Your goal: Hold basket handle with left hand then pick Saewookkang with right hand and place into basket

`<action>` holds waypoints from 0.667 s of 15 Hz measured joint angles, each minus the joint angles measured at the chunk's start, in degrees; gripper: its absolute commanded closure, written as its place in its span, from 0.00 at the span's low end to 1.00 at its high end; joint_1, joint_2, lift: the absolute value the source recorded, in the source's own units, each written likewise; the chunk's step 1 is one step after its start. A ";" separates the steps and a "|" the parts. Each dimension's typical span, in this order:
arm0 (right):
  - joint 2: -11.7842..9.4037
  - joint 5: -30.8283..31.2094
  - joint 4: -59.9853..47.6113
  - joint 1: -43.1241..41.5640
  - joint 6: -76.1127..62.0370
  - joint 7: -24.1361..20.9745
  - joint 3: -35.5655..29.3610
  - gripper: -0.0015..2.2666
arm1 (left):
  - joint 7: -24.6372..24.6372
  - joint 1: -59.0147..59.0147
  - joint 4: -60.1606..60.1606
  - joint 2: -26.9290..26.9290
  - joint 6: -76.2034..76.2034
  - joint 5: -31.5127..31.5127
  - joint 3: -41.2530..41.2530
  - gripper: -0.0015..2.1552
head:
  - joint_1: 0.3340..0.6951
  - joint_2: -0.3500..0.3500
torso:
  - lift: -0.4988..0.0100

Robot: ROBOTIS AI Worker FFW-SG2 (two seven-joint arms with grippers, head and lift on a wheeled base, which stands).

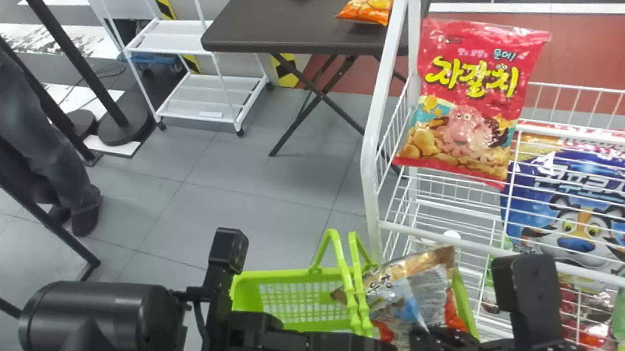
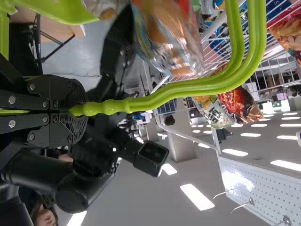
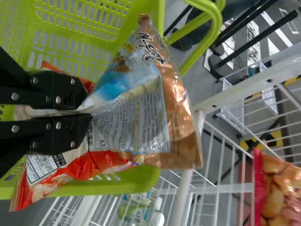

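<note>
We have the first part of the job done. Our left gripper (image 2: pixel 78 109) is closed tight on the green handle (image 2: pixel 188 90), so the basket (image 1: pixel 297 302) has a hand to keep it steady. Our right gripper (image 3: pixel 89 114) has its two flat fingers pinching a shiny brown and silver bag (image 3: pixel 143 106). We guess this is the Saewookkang, but we cannot be sure. So the picking looks done too.

What is left is the end of the placing. The bag is right at the tips of the right gripper, over the basket and close to the handle. Part of it leans out past the basket's side, toward the white rack (image 1: pixel 378 118). We cannot tell if it rests on anything. An orange bag (image 3: pixel 101 164) lies in the basket, just under the right gripper, so we think our bag must share the room.

We judge that we are near the end. Next we need to bring the bag well inside the side, lower it a bit, then let go. The left gripper should hold on until then. If we let go too soon, the bag could catch on the handle or tip over the edge and fall to the floor.
</note>
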 measured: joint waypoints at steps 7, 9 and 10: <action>-1.00 0.65 -6.29 3.60 -5.91 2.74 -5.12 0.01 | 0.00 -0.62 1.50 -0.05 0.00 0.06 0.57 1.00 | 1.00 0.95 | 0.94; -1.98 1.06 -7.51 5.42 -14.86 2.82 -8.08 0.02 | 0.00 -0.30 1.53 -0.16 0.00 0.06 0.89 1.00 | 1.00 0.84 | 0.94; -2.24 1.31 -7.57 6.48 -18.84 2.86 -10.27 0.02 | 0.00 -0.22 1.54 -0.19 0.00 0.06 0.95 1.00 | 1.00 0.80 | 0.94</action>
